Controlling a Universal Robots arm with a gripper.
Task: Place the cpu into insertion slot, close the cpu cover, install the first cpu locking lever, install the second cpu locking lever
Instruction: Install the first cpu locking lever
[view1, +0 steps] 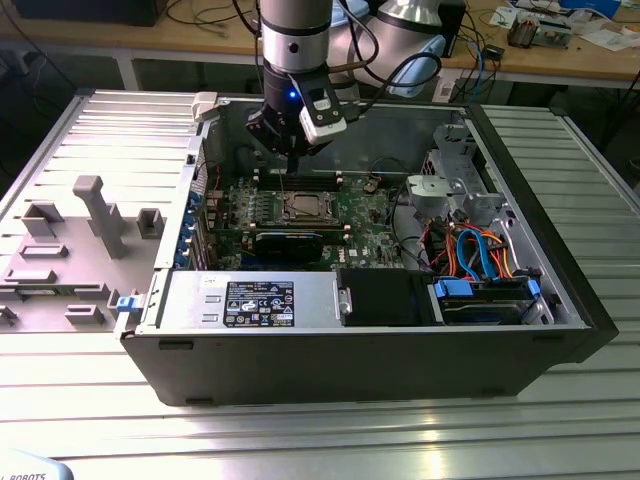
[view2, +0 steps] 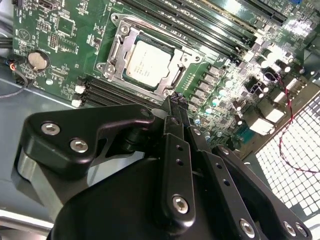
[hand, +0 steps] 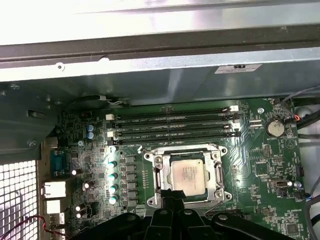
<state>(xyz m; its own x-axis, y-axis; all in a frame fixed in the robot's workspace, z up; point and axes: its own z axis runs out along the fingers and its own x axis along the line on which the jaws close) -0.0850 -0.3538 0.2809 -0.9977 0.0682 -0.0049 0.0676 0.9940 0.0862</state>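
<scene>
The gripper (view2: 172, 104) is seen pressed together with nothing pinched, its tips held just above the edge of the insertion slot (view2: 150, 62). The cpu (hand: 187, 175) is seen lying flat in that slot, with the cpu cover (hand: 186, 151) closed around it. If the tips were pushed down crooked, the thin metal could be bent or the green board (hand: 260, 165) scratched. The two small levers can be made out. Farther back, the case wall (hand: 150, 80) is cut off.

end effector (hand: 172, 197) tips hiding insertion slot (hand: 186, 175) edge
</scene>
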